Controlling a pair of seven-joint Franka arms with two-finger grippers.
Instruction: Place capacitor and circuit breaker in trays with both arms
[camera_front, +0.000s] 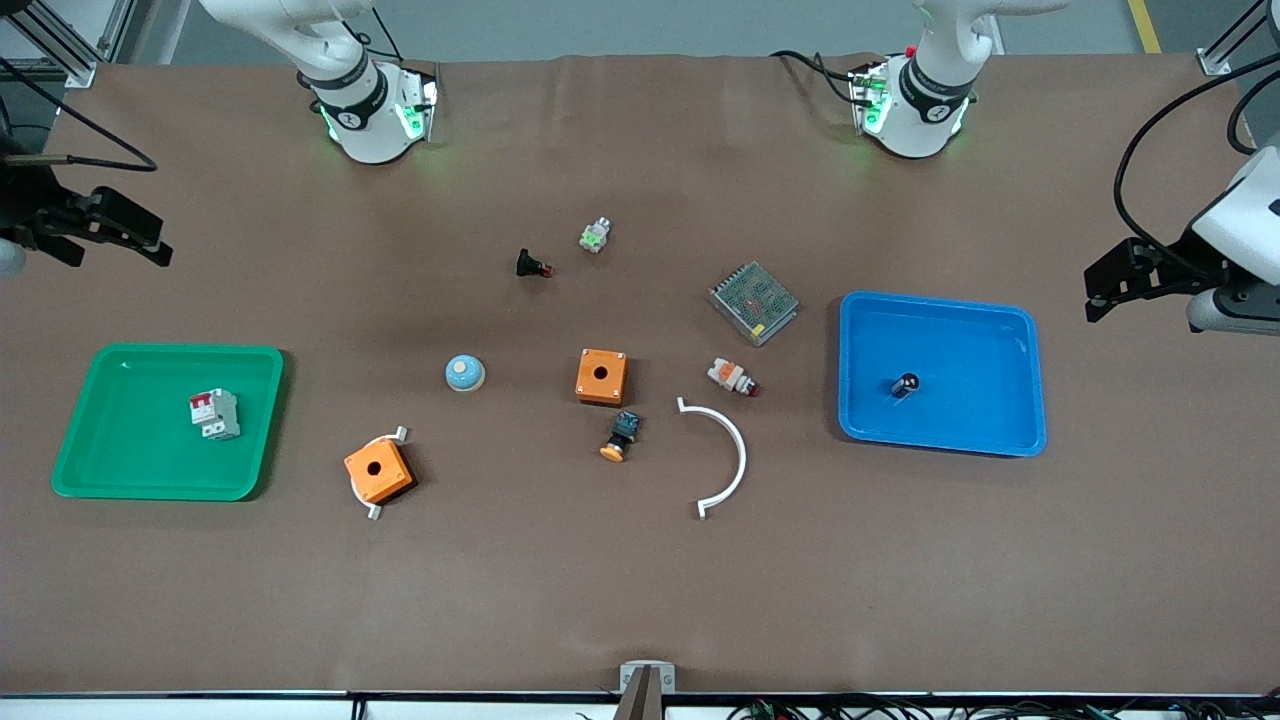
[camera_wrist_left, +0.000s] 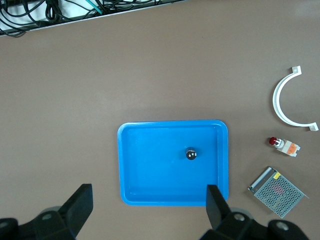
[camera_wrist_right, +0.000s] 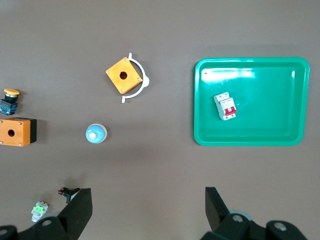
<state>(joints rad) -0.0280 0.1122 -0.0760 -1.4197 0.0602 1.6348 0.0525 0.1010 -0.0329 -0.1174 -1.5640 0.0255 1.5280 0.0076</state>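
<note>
The capacitor (camera_front: 906, 385), a tiny black cylinder, lies in the blue tray (camera_front: 940, 445) toward the left arm's end of the table; it also shows in the left wrist view (camera_wrist_left: 191, 154). The circuit breaker (camera_front: 214, 413), a white-grey block with red levers, lies in the green tray (camera_front: 150, 490) toward the right arm's end, and shows in the right wrist view (camera_wrist_right: 226, 106). My left gripper (camera_front: 1095, 292) hangs open and empty, high beside the blue tray (camera_wrist_left: 172, 123). My right gripper (camera_front: 155, 242) hangs open and empty, high over bare table beside the green tray (camera_wrist_right: 250, 141).
Between the trays lie two orange boxes (camera_front: 601, 376) (camera_front: 379, 472), a white arc (camera_front: 725, 455), a metal mesh unit (camera_front: 754, 302), a blue dome (camera_front: 465, 373), an orange-capped push-button (camera_front: 621, 437), a white-orange part (camera_front: 732, 377), a black red-tipped part (camera_front: 533, 265) and a green-white part (camera_front: 595, 235).
</note>
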